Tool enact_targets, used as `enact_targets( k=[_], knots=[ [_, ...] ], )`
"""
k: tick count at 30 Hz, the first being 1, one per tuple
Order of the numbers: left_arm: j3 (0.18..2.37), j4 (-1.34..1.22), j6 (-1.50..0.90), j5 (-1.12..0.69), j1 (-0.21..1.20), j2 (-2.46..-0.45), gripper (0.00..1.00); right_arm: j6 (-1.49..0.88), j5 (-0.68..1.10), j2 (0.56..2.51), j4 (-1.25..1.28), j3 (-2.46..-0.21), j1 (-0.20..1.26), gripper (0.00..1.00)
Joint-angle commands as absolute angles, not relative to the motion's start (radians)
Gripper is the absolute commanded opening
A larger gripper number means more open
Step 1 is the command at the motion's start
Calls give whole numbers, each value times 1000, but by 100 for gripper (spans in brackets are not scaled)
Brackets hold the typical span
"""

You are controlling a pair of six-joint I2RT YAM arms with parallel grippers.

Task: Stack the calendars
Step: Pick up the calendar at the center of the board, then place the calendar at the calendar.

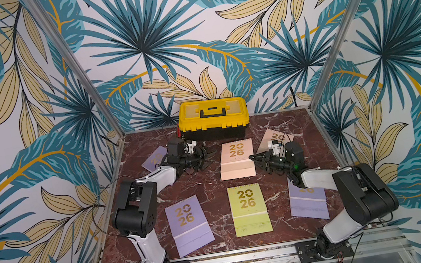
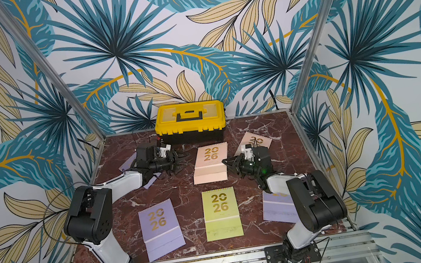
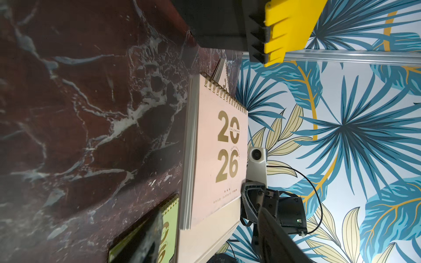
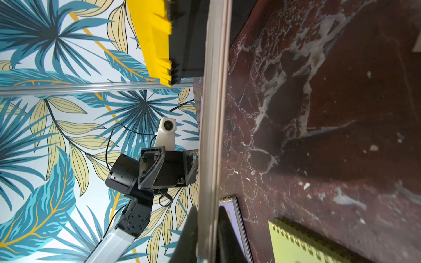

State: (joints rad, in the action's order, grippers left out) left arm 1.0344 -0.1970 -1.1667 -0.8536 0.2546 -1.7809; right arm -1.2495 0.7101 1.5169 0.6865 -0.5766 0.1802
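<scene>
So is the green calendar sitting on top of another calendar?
No, the green calendar lies flat by itself on the marble table, with bare table showing all around it.

Dark-red marble table [image 1: 211, 185] w/ white veins. Yellow/black toolbox [image 1: 213, 119] at back edge, approx. mid. Five flat "2026" cals on it. Mid peach cal [image 1: 237, 159] is held up by right gripper, in front of toolbox. Rear peach cal [image 1: 275, 137] is to its right, skewed. Rear lilac cal [image 1: 153, 160] is back left, mostly hidden. Front row, L to R: left lilac cal [image 1: 189, 224], lime cal [image 1: 249, 209], right lilac cal [image 1: 309, 206], top part hidden.
</scene>
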Motion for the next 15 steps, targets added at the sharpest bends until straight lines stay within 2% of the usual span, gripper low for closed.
enact_targets(
  k=[1,6,15],
  knots=[
    [985,-209,-1131,-853,258,-1717,66,-1139,720,1383,541,-527,185,0],
    [920,-209,-1124,-831,292,-1643,67,-1038,723,1145,351,-425,186,0],
    [787,-201,-1121,-761,371,-1539,67,-1001,757,730,111,-234,186,0]
  ],
)
